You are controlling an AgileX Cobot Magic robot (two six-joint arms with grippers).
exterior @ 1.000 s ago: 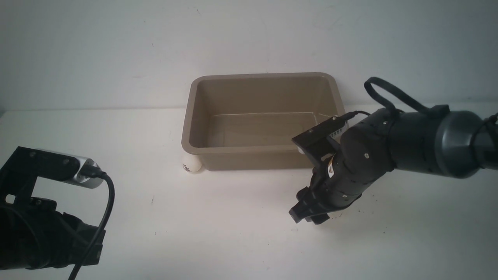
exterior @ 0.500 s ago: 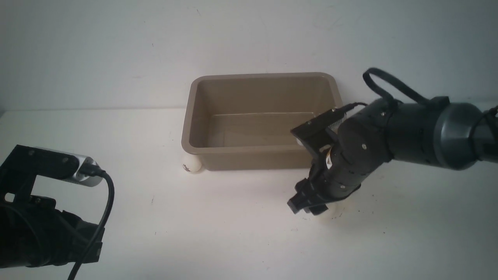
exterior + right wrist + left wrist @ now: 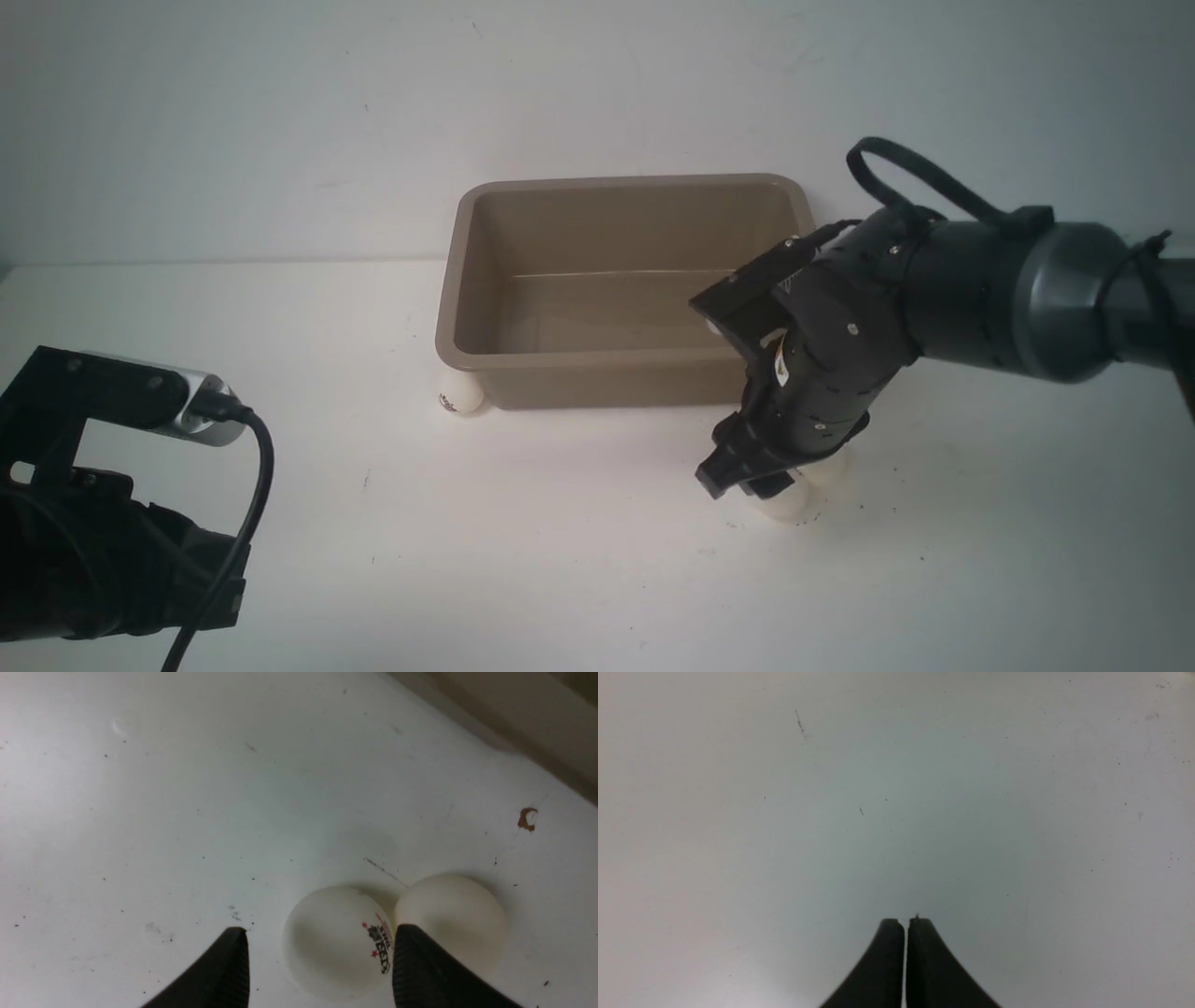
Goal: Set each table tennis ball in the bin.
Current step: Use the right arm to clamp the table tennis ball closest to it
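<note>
Although your task is to fill the bin (image 3: 616, 381), in the front view you have three table tennis balls outside it. One ball (image 3: 461, 392) sits on the table (image 3: 308, 467), close against the bin's near left corner, so maybe the wall keeps it from rolling. Two more, a nearer ball (image 3: 786, 501) and a farther ball (image 3: 829, 467), lie under your right gripper (image 3: 744, 485), partly covered by it. You probably hold this arm low to prepare a pick. Your left arm waits at the side, perhaps to leave the space free; its fingertips are hard to make out. The right arm also hides part of the bin, and what small white thing shows beside its bracket, you cannot tell.

In the left wrist view, your left gripper (image 3: 906, 921) is closed, with nothing between its tips, over bare table surface.

In the right wrist view, your right gripper is open and grasps nothing. The ball with the printed logo lies between its fingers, the plain-looking one just beside it, partly behind one finger. Whether the pads touch the balls, you cannot tell. Only a cut-off part of the bin is visible.
</note>
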